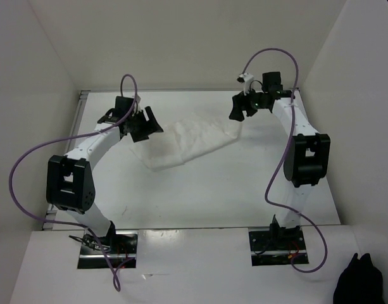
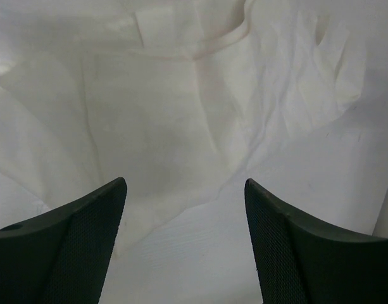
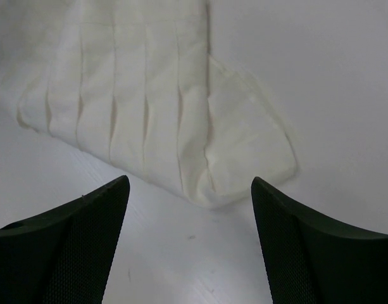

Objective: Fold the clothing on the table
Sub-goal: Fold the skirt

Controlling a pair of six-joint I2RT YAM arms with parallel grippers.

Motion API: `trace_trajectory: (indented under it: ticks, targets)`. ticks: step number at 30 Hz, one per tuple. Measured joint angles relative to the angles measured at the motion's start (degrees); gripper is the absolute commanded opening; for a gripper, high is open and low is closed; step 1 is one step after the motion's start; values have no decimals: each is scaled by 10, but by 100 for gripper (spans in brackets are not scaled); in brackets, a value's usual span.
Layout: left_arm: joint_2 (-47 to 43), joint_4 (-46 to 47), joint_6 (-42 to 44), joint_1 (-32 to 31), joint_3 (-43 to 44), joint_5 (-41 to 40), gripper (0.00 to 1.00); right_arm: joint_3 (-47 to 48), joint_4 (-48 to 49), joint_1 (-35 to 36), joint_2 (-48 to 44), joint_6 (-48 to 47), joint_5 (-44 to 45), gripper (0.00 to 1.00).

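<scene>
The clothing (image 1: 192,140), a small white crumpled garment, lies on the table (image 1: 200,196) toward the back, between the two grippers. My left gripper (image 1: 149,130) hovers at its left end and stands open. In the left wrist view the clothing (image 2: 181,107) spreads wrinkled ahead of the left gripper (image 2: 184,183), with nothing between the fingers. My right gripper (image 1: 241,116) is at the garment's right end, also open. The right wrist view shows a pleated, bunched corner of the clothing (image 3: 149,114) just beyond the right gripper (image 3: 188,180), with bare table between the jaws.
White upright walls (image 1: 42,76) close in the table on the left, back and right. Purple cables (image 1: 19,164) loop off both arms. A black object (image 1: 359,282) sits at the near right, off the tabletop. Metal rails (image 1: 80,111) edge the table.
</scene>
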Motion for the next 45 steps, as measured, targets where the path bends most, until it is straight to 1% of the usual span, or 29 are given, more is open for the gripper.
trace_trajectory:
  ticks: [1, 3, 7, 9, 13, 17, 21, 24, 30, 36, 38, 42, 44, 45]
  targets:
    - [2, -2, 2, -6, -6, -3, 80, 17, -4, 3, 13, -14, -15, 82]
    - [3, -2, 1, -19, -30, -19, 80, 90, -39, 13, 70, -43, -51, 82]
    - [2, -8, -23, -33, -71, -63, 80, 333, -124, 41, 241, -78, -111, 82]
    - [2, -7, -34, -36, -76, -80, 80, 438, -155, 57, 321, -89, -119, 81]
    - [1, 2, -49, -39, -76, -103, 80, 560, -229, 95, 420, -98, -111, 79]
    - [4, 7, -59, -40, -76, -122, 80, 672, -256, 124, 494, -86, -97, 78]
    - [27, 18, -62, -40, -69, -128, 77, 743, -268, 131, 537, -66, -88, 76]
    - [59, 23, -67, -43, -57, -131, 76, 777, -270, 126, 561, -47, -82, 74]
    - [99, 24, -72, -46, -28, -131, 76, 786, -272, 116, 586, -18, -76, 73]
    - [107, 28, -72, -47, -13, -131, 76, 786, -274, 113, 598, -7, -76, 67]
    - [107, 28, -72, -47, -13, -131, 76, 788, -273, 115, 603, -2, -74, 67]
    - [108, 28, -72, -47, -13, -132, 76, 805, -268, 121, 621, 11, -69, 63]
    - [111, 28, -72, -47, -13, -134, 76, 820, -264, 127, 629, 24, -61, 63]
    - [113, 28, -72, -47, -13, -136, 76, 826, -259, 129, 632, 30, -56, 58]
